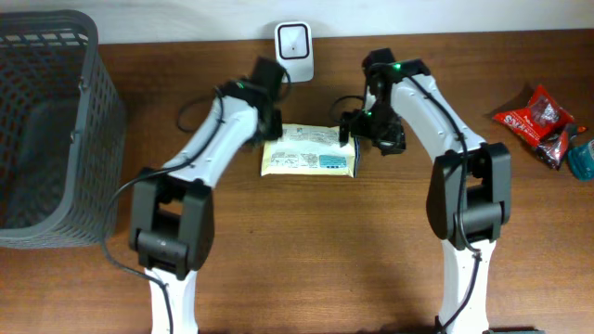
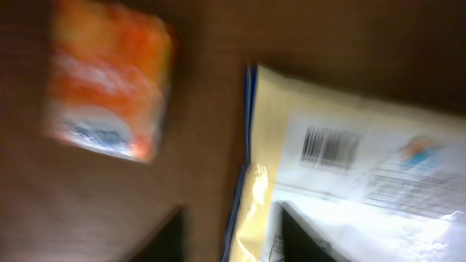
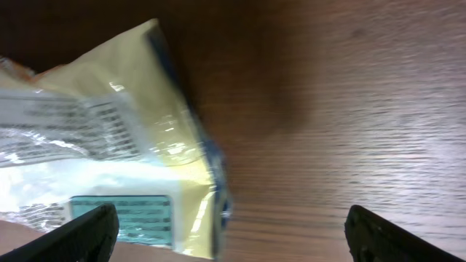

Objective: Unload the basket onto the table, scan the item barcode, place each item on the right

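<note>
The item is a pale yellow packet (image 1: 309,152) lying flat in the middle of the wooden table, printed side up. Its barcode (image 2: 330,146) faces the blurred left wrist view. The white scanner (image 1: 294,42) stands at the table's back edge behind it. My left gripper (image 1: 270,131) is at the packet's left end. Its dark fingers (image 2: 304,240) stand apart, open, with the packet's edge between them. My right gripper (image 1: 358,128) is at the packet's right end, wide open. The packet's corner (image 3: 191,191) lies just inside its left finger (image 3: 86,234), loose.
A dark mesh basket (image 1: 88,148) fills the far left. Red snack packets (image 1: 536,119) and a teal item (image 1: 583,160) lie at the right edge. An orange and white packet (image 2: 109,87) lies beside the yellow packet's left end, hidden under my left arm in the overhead view.
</note>
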